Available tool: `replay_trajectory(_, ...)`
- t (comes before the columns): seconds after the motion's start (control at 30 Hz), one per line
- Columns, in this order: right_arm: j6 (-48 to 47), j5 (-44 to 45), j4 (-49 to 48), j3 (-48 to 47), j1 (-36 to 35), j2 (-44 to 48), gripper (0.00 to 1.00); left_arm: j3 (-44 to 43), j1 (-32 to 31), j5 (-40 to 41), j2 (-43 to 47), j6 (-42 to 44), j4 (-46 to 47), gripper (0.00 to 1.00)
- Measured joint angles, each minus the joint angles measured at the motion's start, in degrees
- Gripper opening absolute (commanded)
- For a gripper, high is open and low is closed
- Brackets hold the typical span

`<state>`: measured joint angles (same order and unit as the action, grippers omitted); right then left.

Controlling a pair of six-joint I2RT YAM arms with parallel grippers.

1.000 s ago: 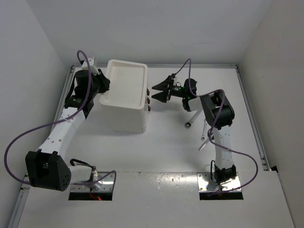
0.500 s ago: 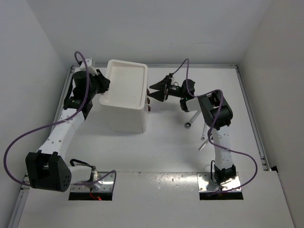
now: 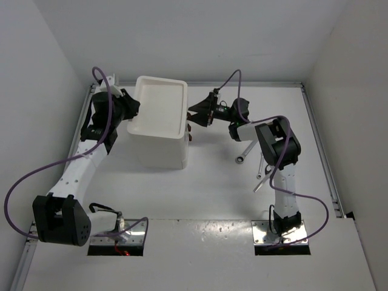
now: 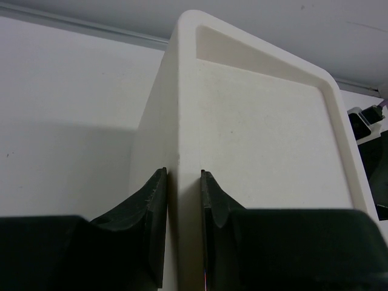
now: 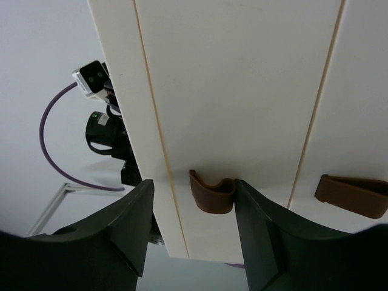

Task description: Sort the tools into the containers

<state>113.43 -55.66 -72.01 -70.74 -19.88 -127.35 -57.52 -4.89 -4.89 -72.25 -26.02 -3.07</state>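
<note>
Overhead, I see the left gripper (image 3: pixel 128 110) clamped on the rim of the tall white plastic drawer box (image 3: pixel 159 100). I judge that grip is there to brace the box so it cannot slide when a drawer is pulled. The right gripper (image 3: pixel 195 115) sits at the box's opposite face, right up against the drawer fronts. Three silver metal tools (image 3: pixel 242 157) lie on the table well behind that hand, beside its arm, waiting to be sorted. I cannot find the other tools.

Through the left wrist camera, both black fingers (image 4: pixel 153 200) press on the wall of the tray rim, one outside and one inside the shallow tray, with no gap showing.

Through the right wrist camera, the jaws stand apart with a dark reddish-brown knob (image 5: pixel 212 195) between them. As far as I can tell, neither finger touches it. A second knob (image 5: pixel 351 195) lies just outside one finger. I judge the next move is to close on the framed knob and draw that drawer out, and an off-centre grip could slip off its shallow lip.
</note>
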Motion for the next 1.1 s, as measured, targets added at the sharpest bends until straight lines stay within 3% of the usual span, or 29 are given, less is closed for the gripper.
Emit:
replay_trajectory(0.1, 0.0, -0.2, 0.0, 0.0, -0.2, 0.5, 0.42, 0.1, 0.0, 0.0, 0.0, -0.2, 0.2, 0.00)
replay_trajectory(0.13, 0.0, -0.3, 0.0, 0.0, -0.2, 0.6, 0.32, 0.1, 0.1, 0.0, 0.0, -0.2, 0.2, 0.00)
replay_trajectory(0.33, 0.2, -0.4, 0.0, 0.1, -0.7, 0.6, 0.00, 0.4, 0.1, 0.0, 0.3, -0.2, 0.5, 0.00)
replay_trajectory(0.73, 0.4, -0.7, 0.0, 2.3, 0.7, 1.9, 0.00, 1.2, 2.4, -1.2, 2.4, -2.2, 1.4, 0.00)
replay_trajectory(1.1, 0.9, -7.1, -2.4, 6.0, 10.3, 4.3, 0.00, 2.3, 4.5, 0.7, 4.0, -4.8, 1.5, 0.00)
